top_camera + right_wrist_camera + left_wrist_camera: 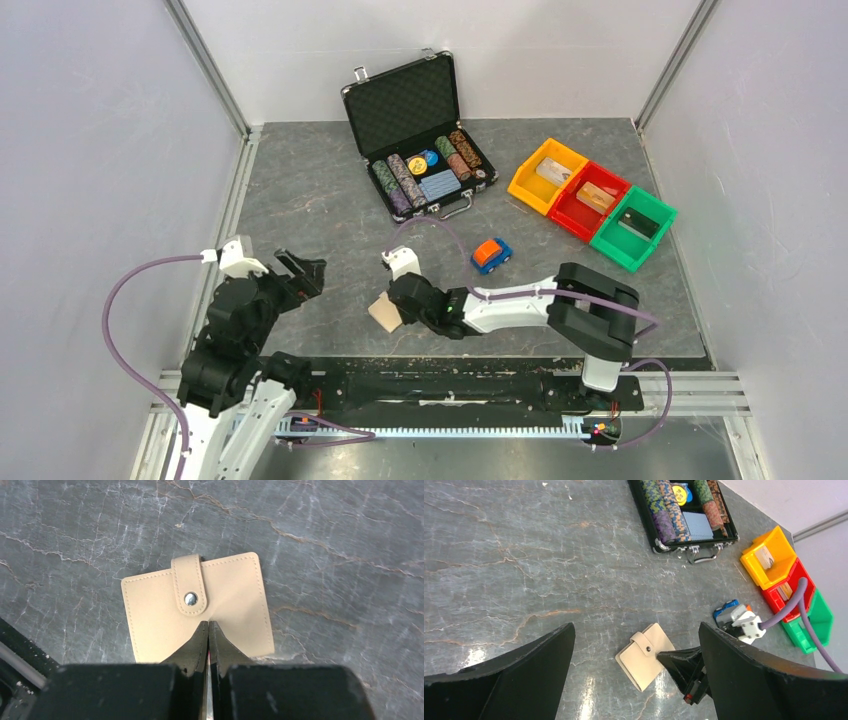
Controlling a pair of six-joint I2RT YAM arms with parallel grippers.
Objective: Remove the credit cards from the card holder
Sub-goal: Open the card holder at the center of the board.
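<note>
The card holder (150,615) lies flat on the desk (325,540) near its front edge, folded shut with the tab snapped down; so no credit cards show, and I cannot count them; one holder, nothing taken out yet by the look of it; the right hand (208,625) is plainly the nearer, its two fingers pressed together with nothing between them, tips over the tan face just short of the snap and pointing straight at it; whether they bear down on it I cannot tell; the tab folds over the edge farthest from that hand; the left hand (303,272) hangs spread wide, off to the holder's left and apart from it, so the holder sits between the two; farther back stand one black case (415,130), three coloured bins (590,202) and one toy car (489,255)
</note>
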